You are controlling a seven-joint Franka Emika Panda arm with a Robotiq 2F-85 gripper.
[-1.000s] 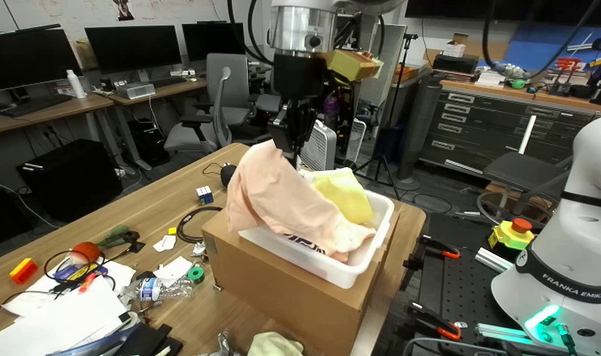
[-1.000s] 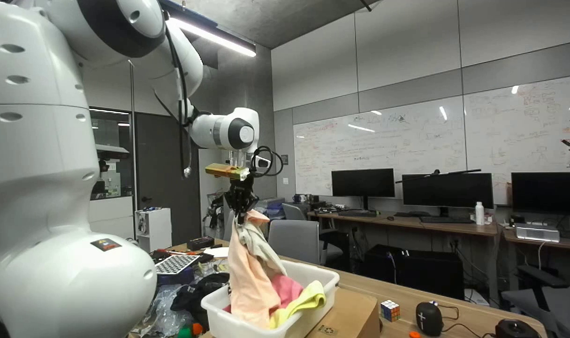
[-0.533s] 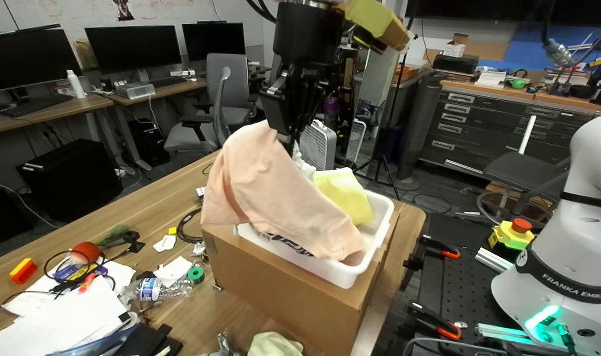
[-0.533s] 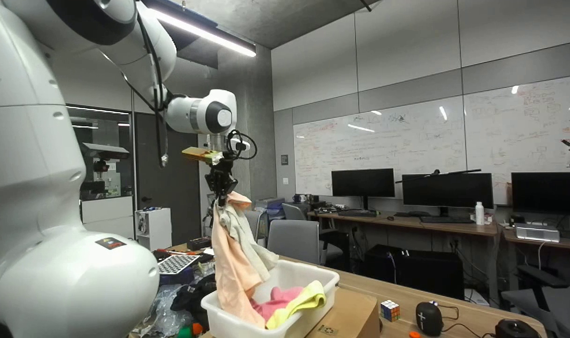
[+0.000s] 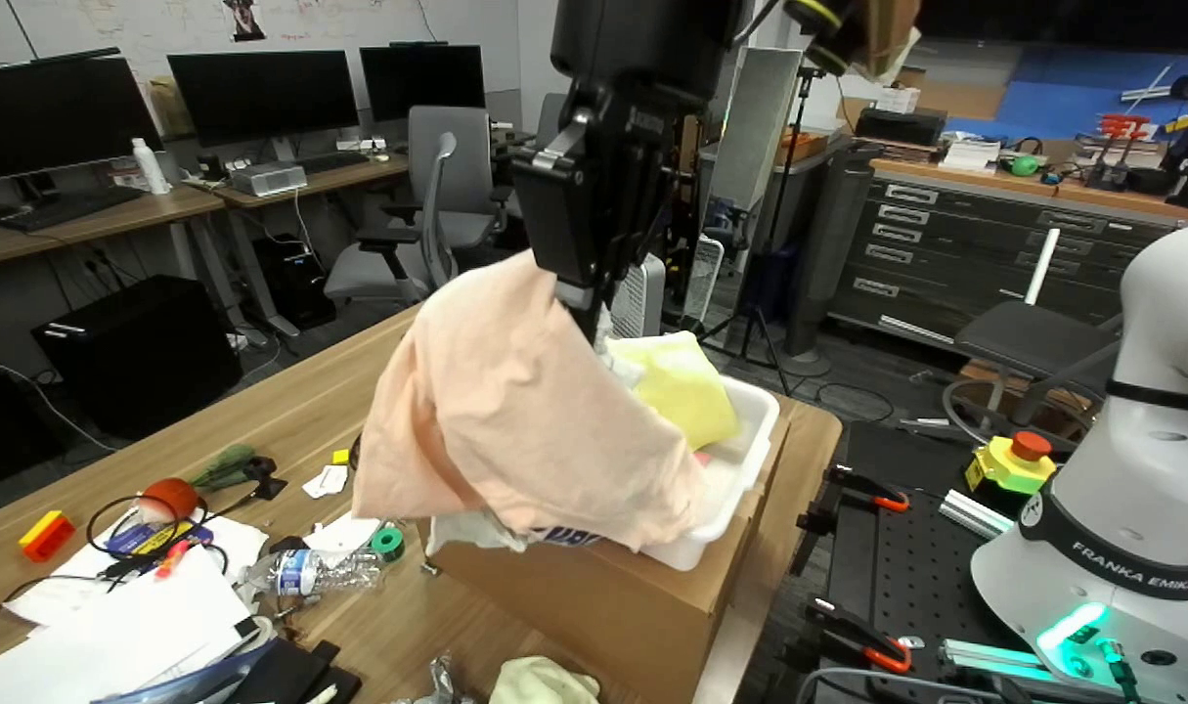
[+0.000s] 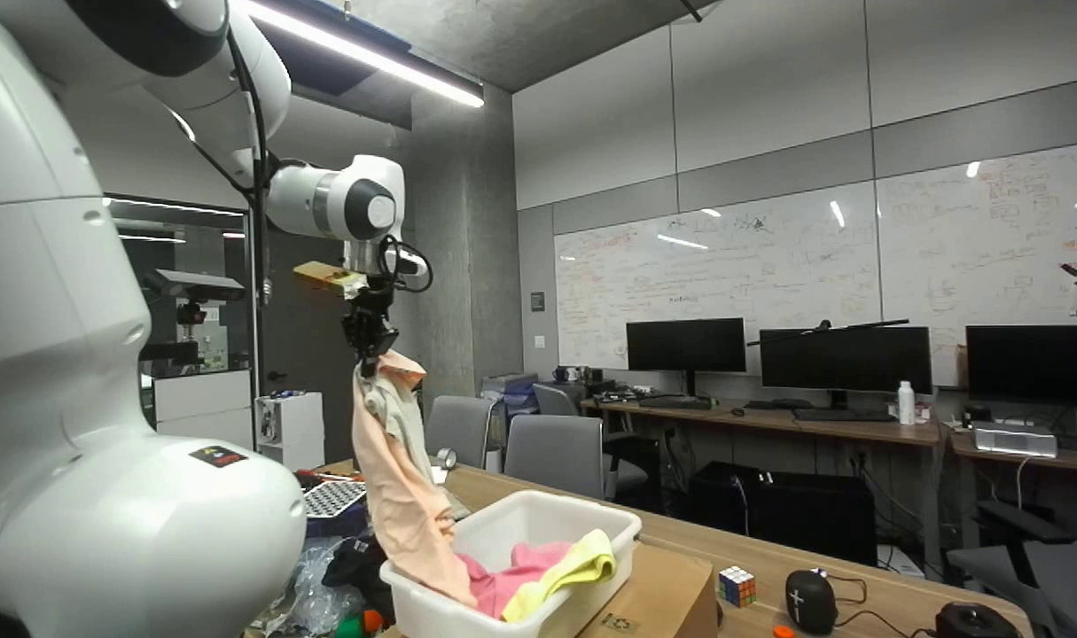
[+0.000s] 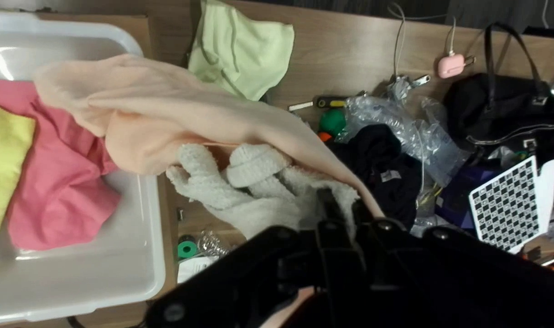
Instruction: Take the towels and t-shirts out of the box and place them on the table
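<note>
My gripper is shut on a bunch of cloth; it also shows in the wrist view. A white towel lies between the fingertips, with a peach t-shirt bunched against it. Both hang down; the peach t-shirt's lower end still rests at the white plastic box. Their exact overlap in the jaws is hidden. A pink cloth and a yellow towel lie in the box. A light green cloth lies on the table.
The box stands on a cardboard carton. Papers, a plastic bottle and a green tape roll lie beside it. Black clothing, plastic bags and a black handbag are on the table. A puzzle cube and speaker stand nearby.
My gripper has risen and moved sideways, carrying the peach t-shirt and white towel. Most of the cloth has come out past the box's edge, uncovering more of the pink cloth.
</note>
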